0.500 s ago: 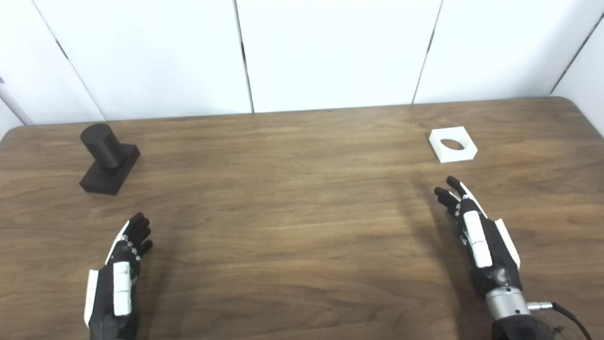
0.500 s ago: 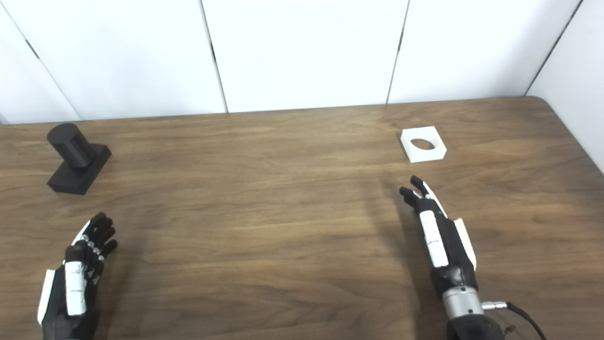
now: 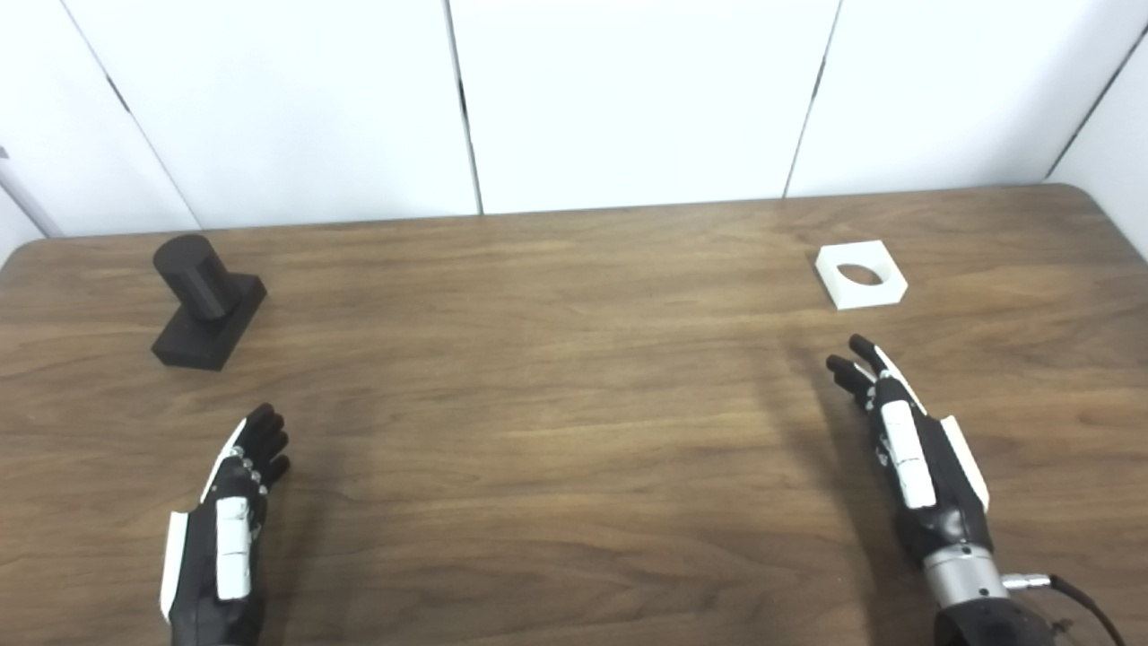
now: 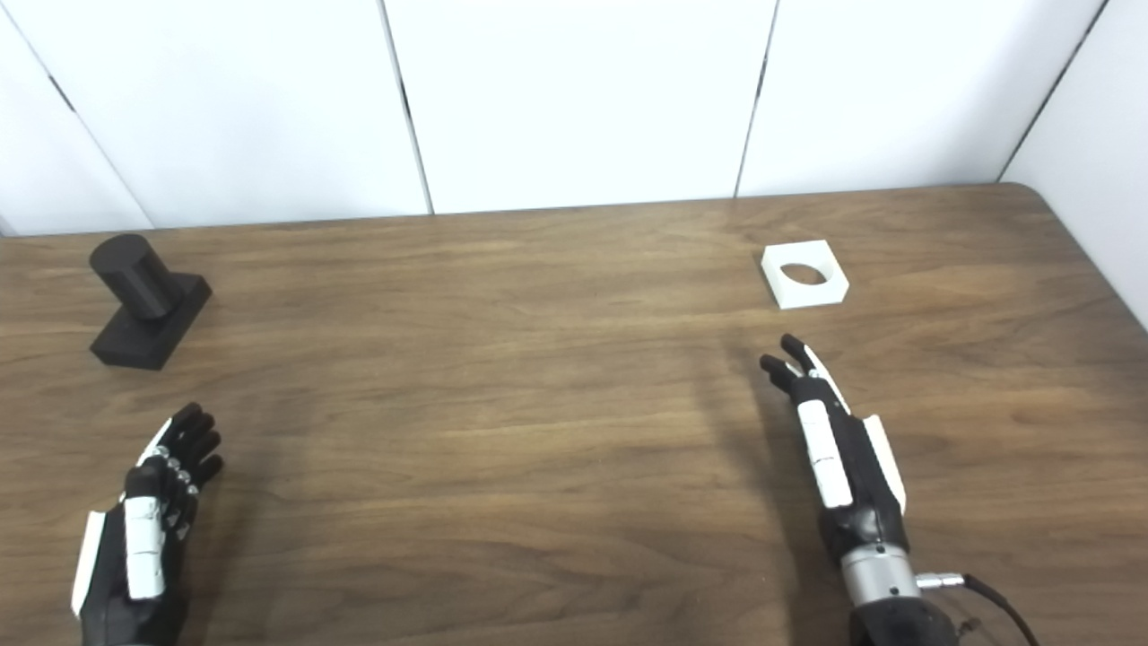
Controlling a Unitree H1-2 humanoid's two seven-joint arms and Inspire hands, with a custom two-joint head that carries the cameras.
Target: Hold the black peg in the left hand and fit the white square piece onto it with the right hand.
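The black peg (image 3: 208,302), a short cylinder on a rectangular black base, stands at the far left of the wooden table (image 3: 556,377). Over at the far right lies the white square piece (image 3: 860,274), flat, with a round hole in its middle. My left hand (image 3: 229,529) hovers near the front left edge, well short of the peg, open and holding nothing. My right hand (image 3: 906,444) is at the front right, open with fingers stretched toward the white piece, a short gap below it.
White wall panels (image 3: 628,99) rise directly behind the table's far edge. The table's rounded right corner (image 3: 1099,197) lies just beyond the white piece. A cable (image 3: 1072,597) trails from my right wrist.
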